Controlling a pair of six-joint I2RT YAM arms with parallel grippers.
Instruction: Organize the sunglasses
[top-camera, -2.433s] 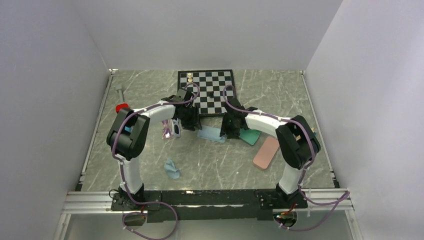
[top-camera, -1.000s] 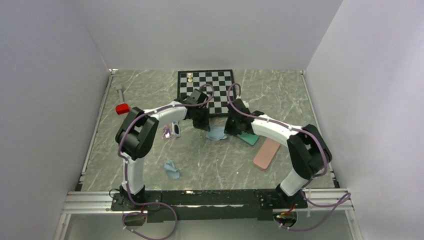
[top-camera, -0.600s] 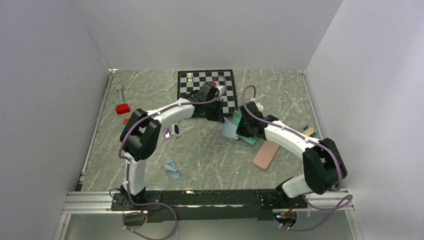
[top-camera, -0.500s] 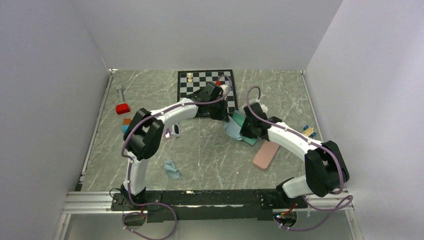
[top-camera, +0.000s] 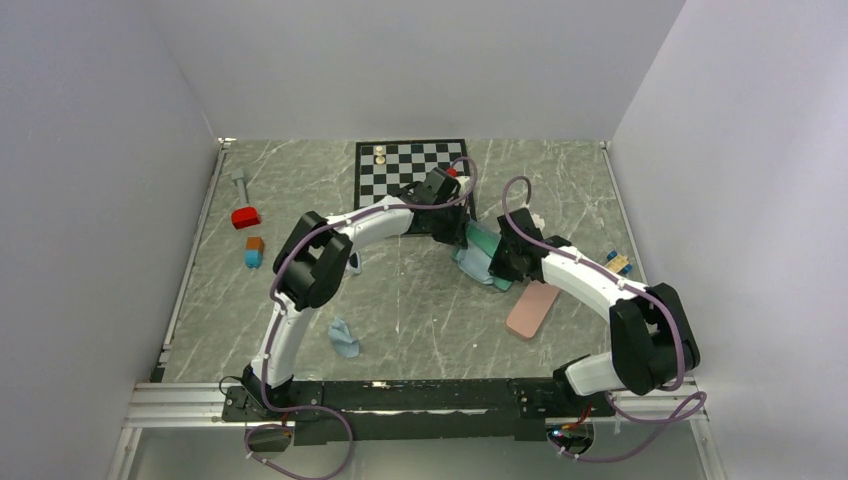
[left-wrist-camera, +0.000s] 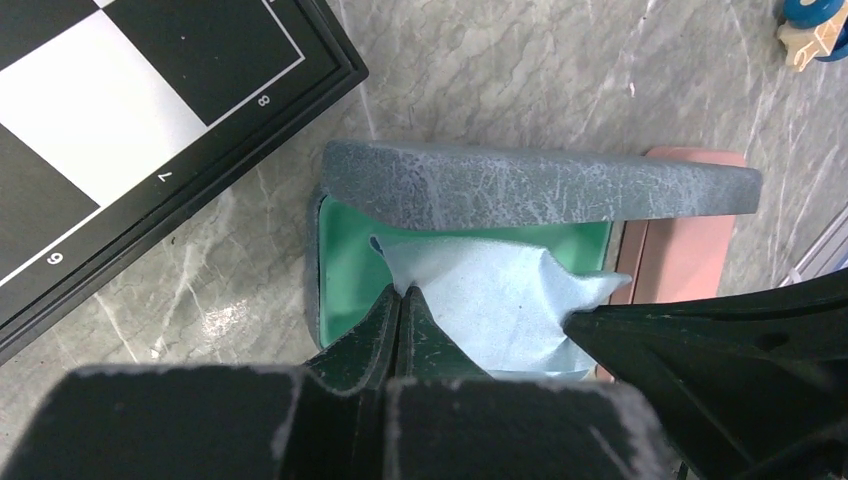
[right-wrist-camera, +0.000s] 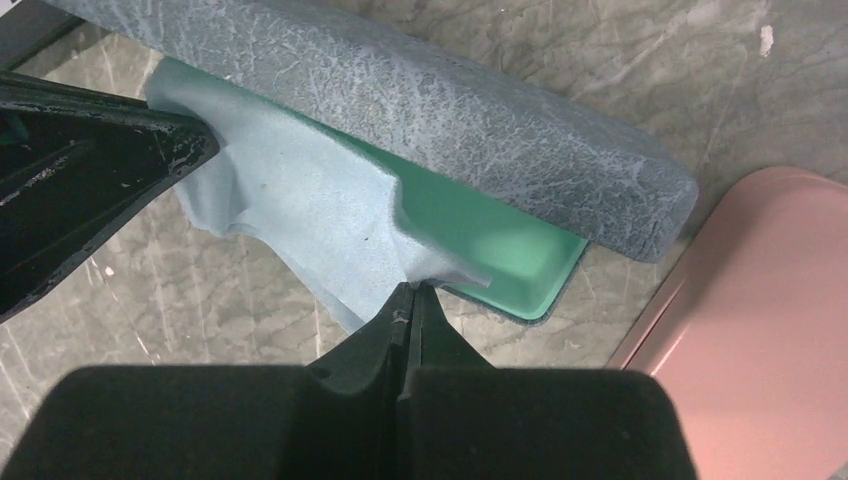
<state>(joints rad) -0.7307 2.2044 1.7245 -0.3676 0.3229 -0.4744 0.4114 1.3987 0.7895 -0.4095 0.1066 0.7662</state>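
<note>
The sunglasses are partly hidden behind my left arm's elbow in the top view and lie outside both wrist views. A light-blue cloth (top-camera: 466, 263) (left-wrist-camera: 490, 320) (right-wrist-camera: 290, 210) hangs stretched between my two grippers over the open grey-blue case (top-camera: 487, 248), partly above its green inside (left-wrist-camera: 345, 260) (right-wrist-camera: 480, 230). My left gripper (top-camera: 452, 222) (left-wrist-camera: 400, 292) is shut on one corner of the cloth. My right gripper (top-camera: 498, 262) (right-wrist-camera: 411, 290) is shut on the opposite corner. The case's raised lid (left-wrist-camera: 540, 185) (right-wrist-camera: 400, 90) stands just beyond the cloth.
A shut pink case (top-camera: 532, 305) (right-wrist-camera: 750, 300) lies right of the open one. The chessboard (top-camera: 412, 170) sits behind, its corner close to the case. A second blue cloth (top-camera: 343, 338) lies front left. Small blocks (top-camera: 244, 217) stand at far left, small toys (top-camera: 615, 263) at right.
Both arms have carried the light-blue cloth to the right, from the table's middle to over the open grey-blue case. The left elbow now covers part of the sunglasses.
</note>
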